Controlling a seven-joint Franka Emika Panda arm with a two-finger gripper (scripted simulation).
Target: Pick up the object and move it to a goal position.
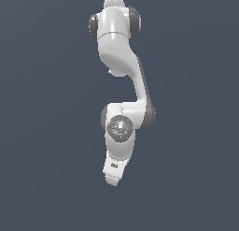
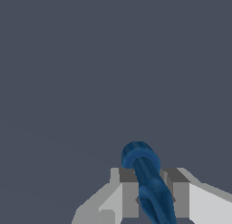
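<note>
Exterior view: the arm (image 1: 122,80) is glossy white with dark grey joint caps at the upper part of the frame and at mid-frame. A round grey flange (image 1: 120,126) at centre carries small red and green marks. The white hand housing (image 1: 114,168) below it bears a small dark marking. The worktop (image 1: 42,132) is a uniform slate blue-grey, without pattern.

Wrist view: the object (image 2: 147,177), at lower centre of the frame, is deep blue with lighter blue highlights along its rounded top. The fingers (image 2: 129,198) flanking it are mid grey with darker grey upper faces; the surrounding gripper (image 2: 154,196) body is white to pale grey. The background is the same plain slate tone.
</note>
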